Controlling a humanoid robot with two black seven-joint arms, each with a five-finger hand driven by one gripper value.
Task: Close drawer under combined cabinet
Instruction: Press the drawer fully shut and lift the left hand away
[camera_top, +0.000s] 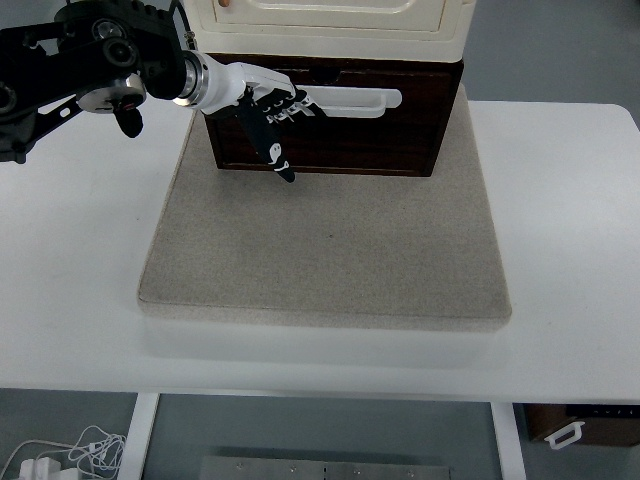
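Observation:
The dark brown drawer (380, 135) sits under the cream cabinet (330, 25) at the back, and its front is flush with the cabinet front. It has a white handle (370, 103) across its upper front. My left hand (268, 112) comes in from the upper left and rests flat against the left part of the drawer front, fingers stretched toward the handle, thumb pointing down. It holds nothing. My right arm is out of view.
The cabinet stands on a grey stone slab (325, 250) on a white table (80, 260). Below the table edge there are white cables (70, 455) at the left and a brown box (585, 425) at the right.

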